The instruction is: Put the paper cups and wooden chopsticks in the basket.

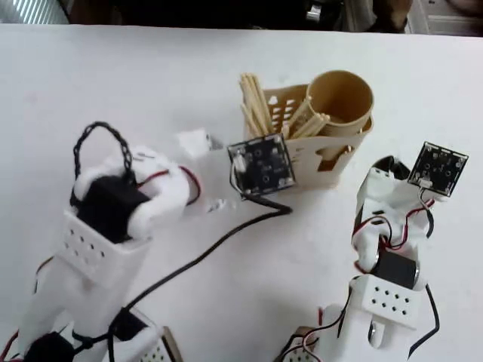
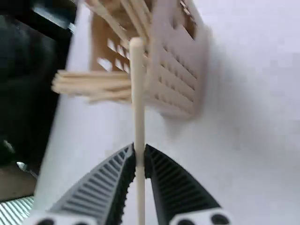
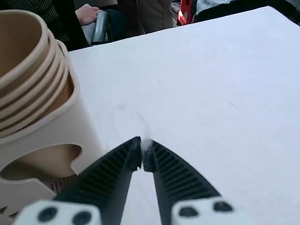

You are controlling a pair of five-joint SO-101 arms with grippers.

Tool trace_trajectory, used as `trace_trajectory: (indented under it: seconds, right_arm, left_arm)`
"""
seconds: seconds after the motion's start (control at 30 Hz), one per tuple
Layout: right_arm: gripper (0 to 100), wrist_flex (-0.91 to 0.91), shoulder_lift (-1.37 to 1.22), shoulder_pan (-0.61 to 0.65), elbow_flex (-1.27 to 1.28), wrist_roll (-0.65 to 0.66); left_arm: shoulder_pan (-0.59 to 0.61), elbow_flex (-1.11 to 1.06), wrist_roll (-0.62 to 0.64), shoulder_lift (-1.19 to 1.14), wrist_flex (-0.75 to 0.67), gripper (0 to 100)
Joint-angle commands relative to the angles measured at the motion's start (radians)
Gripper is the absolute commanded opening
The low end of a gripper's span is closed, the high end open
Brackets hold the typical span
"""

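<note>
The beige slotted basket [image 1: 321, 154] stands at the table's middle back, with stacked paper cups [image 1: 339, 98] in its right part and several wooden chopsticks [image 1: 256, 102] leaning in its left part. In the left wrist view my left gripper [image 2: 139, 152] is shut on one chopstick [image 2: 136, 93], whose far end reaches the basket [image 2: 176, 75] near the chopstick bundle [image 2: 93, 84]. My right gripper [image 3: 142, 147] is shut on nothing, low over the table beside the basket [image 3: 65, 131] and the cups [image 3: 28, 89].
A black cable [image 1: 204, 256] runs across the table in front of the basket. The small white piece [image 1: 195, 141] left of the basket is part of my left gripper. The table's far edge runs behind the basket. Both arm bases stand at the near edge.
</note>
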State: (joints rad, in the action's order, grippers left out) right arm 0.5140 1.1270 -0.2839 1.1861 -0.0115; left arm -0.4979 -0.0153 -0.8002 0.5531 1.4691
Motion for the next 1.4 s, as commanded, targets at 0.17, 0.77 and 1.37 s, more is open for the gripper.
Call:
trace_trajectory:
  seconds: [0.17, 0.77, 1.37]
  right_arm:
    - [1.8, -0.018, 0.01, -0.012, -0.009, 0.009]
    - [1.8, -0.018, 0.01, -0.01, -0.009, 0.009]
    - [1.8, -0.019, 0.015, -0.01, -0.009, 0.011]
  left_arm:
    - [0.005, 0.161, 0.219, -0.113, -0.568, 2]
    - [-0.016, 0.226, 0.669, -0.303, -0.852, 2]
    - [-0.007, -0.029, 0.81, -0.302, -0.727, 22]
